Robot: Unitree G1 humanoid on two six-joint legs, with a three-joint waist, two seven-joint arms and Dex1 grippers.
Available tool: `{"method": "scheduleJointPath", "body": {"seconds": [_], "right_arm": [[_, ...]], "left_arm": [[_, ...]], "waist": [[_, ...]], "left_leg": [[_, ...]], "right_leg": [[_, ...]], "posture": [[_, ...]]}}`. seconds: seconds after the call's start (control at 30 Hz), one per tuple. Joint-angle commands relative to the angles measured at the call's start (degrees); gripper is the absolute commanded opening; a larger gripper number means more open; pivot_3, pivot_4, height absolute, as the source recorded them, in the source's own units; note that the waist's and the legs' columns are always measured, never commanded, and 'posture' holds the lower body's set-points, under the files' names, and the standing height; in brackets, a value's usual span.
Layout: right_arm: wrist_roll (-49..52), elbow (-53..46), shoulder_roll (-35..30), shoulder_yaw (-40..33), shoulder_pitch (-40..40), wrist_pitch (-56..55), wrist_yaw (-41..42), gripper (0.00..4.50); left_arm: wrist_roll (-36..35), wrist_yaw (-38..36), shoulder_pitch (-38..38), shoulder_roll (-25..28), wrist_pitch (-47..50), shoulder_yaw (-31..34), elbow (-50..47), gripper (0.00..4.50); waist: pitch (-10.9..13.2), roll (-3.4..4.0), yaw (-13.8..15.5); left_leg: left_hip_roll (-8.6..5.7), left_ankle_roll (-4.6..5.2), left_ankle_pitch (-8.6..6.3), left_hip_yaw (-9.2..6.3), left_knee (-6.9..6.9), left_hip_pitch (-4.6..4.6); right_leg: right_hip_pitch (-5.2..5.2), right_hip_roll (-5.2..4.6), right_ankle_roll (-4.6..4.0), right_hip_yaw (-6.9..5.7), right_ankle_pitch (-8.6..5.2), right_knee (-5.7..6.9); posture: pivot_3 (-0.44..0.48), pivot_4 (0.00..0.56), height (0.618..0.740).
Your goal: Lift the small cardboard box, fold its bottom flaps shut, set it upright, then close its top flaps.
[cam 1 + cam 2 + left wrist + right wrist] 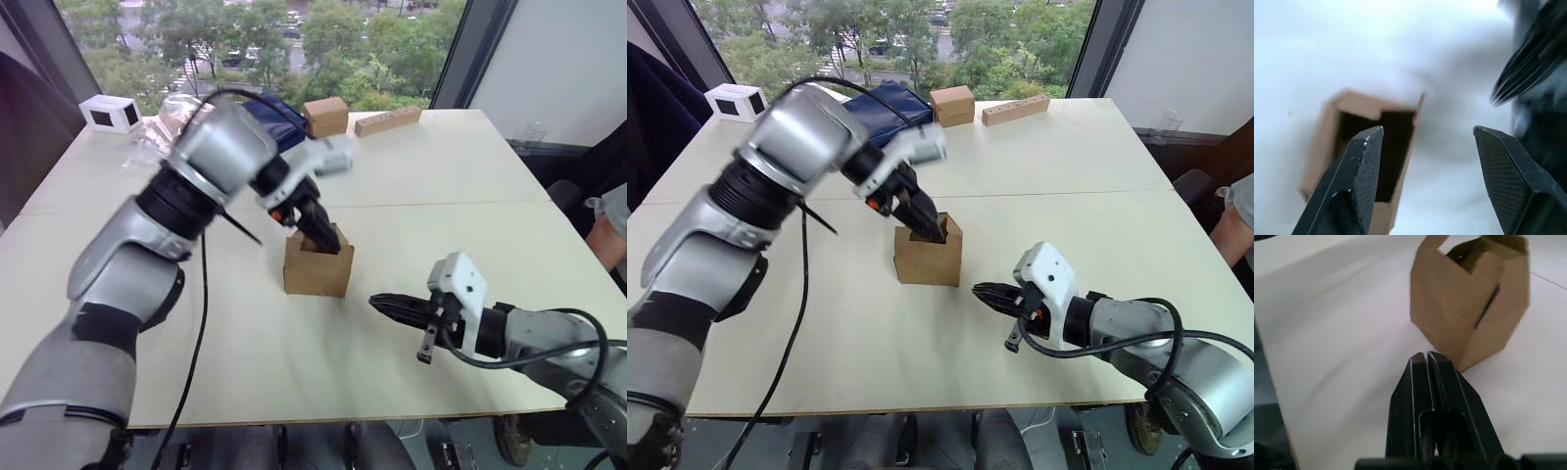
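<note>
The small cardboard box (317, 266) stands upright near the middle of the pale worktop (460, 166), its top open. The left gripper (323, 235) reaches down into or just over that opening; from the head views its tips show in front of the box's opening and rim, but whether they touch the cardboard cannot be told. In the left wrist view its two fingers (1359, 181) are spread wide, one over the dark inside of the box and the other out past its wall. The top flaps (1469, 249) show mostly as short brown edges around the rim, one with an angled cut corner; how far each is folded is hard to make out. The bottom flaps are beneath the box and out of sight. The right gripper (986, 292) hovers low over the worktop just beside the box, pointing at it, its fingers pressed together with nothing between them. At the far edge lie a second brown box (326, 116), a wooden block (388, 120), a dark blue bag (884, 108) partly hidden behind the left arm, and a small white box (110, 113).
</note>
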Motion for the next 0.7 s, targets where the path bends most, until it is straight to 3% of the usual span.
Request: {"method": "scheduleJointPath", "body": {"seconds": [0.03,0.17,0.3,0.47,0.5,0.6,0.7], "right_arm": [[1.50,1.41,1.01,-2.65,0.10,-1.48,0.72,0.00],[1.13,3.90,1.53,-2.30,-1.07,-2.10,1.37,0.00],[-1.63,7.19,0.18,-1.48,-2.11,-2.36,2.22,0.00],[-4.87,9.50,1.15,-0.23,-2.11,-3.48,1.98,0.00],[-6.08,10.29,1.72,0.51,-2.29,-3.97,1.61,0.00],[-12.84,14.63,3.50,4.97,-3.39,-6.85,-0.20,0.00],[-17.18,18.27,6.31,8.66,-4.81,-9.08,-1.02,0.00]], "left_arm": [[-2.64,8.00,3.47,2.70,-4.09,12.84,1.92,2.78],[-6.32,16.15,15.81,4.37,-11.91,26.19,-5.31,1.60],[-9.15,23.25,31.08,4.54,-11.48,33.55,-17.89,0.06],[-9.85,34.97,44.36,0.49,-13.91,38.63,-29.30,0.06],[-7.56,36.57,47.87,1.26,-15.93,36.31,-30.82,0.06],[-0.05,42.01,59.60,-0.98,-34.87,32.27,-32.31,0.06],[-2.48,43.08,62.55,-3.59,-33.55,30.95,-31.18,0.06]], "waist": [[-0.01,0.03,-0.05],[-0.07,0.12,-0.26],[-0.05,0.06,0.06],[-0.09,-0.02,1.22],[-0.10,-0.04,1.44],[-0.35,0.08,1.19],[-0.30,-0.04,1.39]], "left_leg": [[0.00,0.00,0.00,0.00,0.00,0.00],[0.03,0.01,-0.01,0.05,-0.04,0.13],[0.04,-0.11,0.06,0.04,0.00,0.04],[-0.13,-0.15,0.08,0.04,0.02,0.01],[-0.15,-0.17,0.09,0.04,0.04,0.02],[-0.16,-0.18,0.07,0.09,-0.01,0.19],[-0.14,-0.17,0.06,0.13,-0.06,0.30]], "right_leg": [[0.00,0.00,0.00,0.00,0.00,0.02],[-0.03,-0.02,-0.04,0.08,-0.02,0.16],[-0.09,-0.12,-0.06,0.05,-0.03,0.19],[-0.04,-0.35,-0.04,0.01,-0.01,0.16],[-0.02,-0.37,-0.03,0.01,-0.01,0.16],[0.10,-0.38,-0.03,0.04,0.00,0.13],[0.22,-0.40,-0.03,0.03,-0.01,0.06]], "posture": [[0.000,0.150,0.740],[0.000,0.150,0.740],[0.000,0.150,0.740],[0.000,0.150,0.740],[0.000,0.150,0.740],[0.000,0.150,0.740],[0.000,0.150,0.740]]}}
